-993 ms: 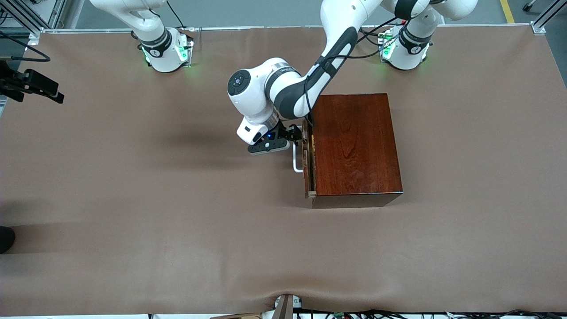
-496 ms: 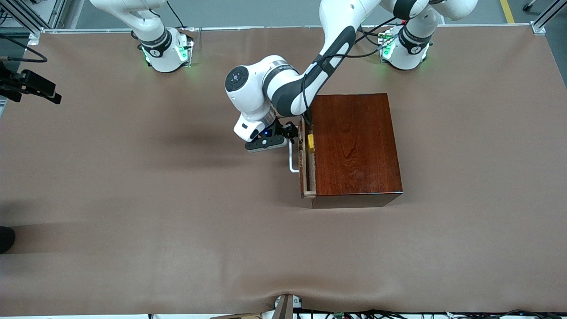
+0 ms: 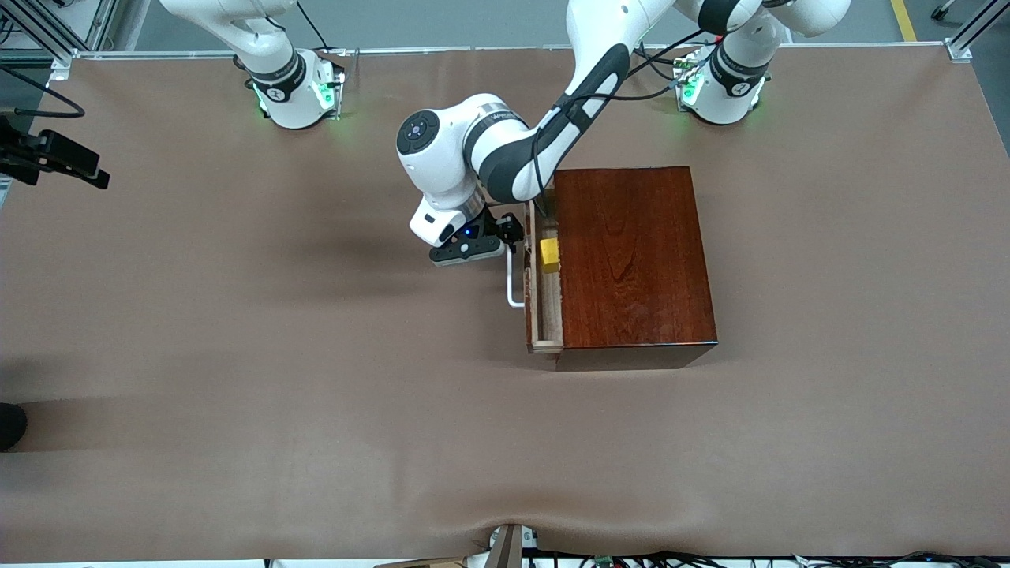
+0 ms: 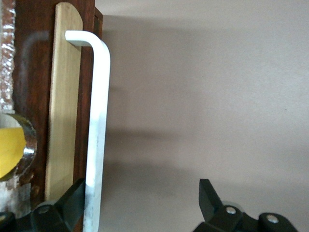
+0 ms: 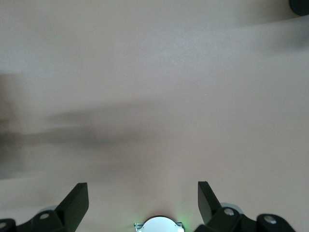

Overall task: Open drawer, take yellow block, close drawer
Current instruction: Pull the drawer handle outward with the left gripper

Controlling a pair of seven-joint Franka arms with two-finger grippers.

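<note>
The drawer (image 3: 544, 296) sits partly slid out of the glossy red-brown wood box (image 3: 631, 260) toward the right arm's end of the table. The yellow block (image 3: 549, 255), a small cube, lies in its pale-wood tray at the box edge. Left gripper (image 3: 509, 237) has its fingers spread wide, 1 finger (image 4: 72, 203) hooked against the white bar handle (image 4: 96, 130). Right gripper (image 5: 140, 203) hangs wide open, waiting above bare brown tablecloth (image 3: 237, 355), w/ lots of free room.
</note>
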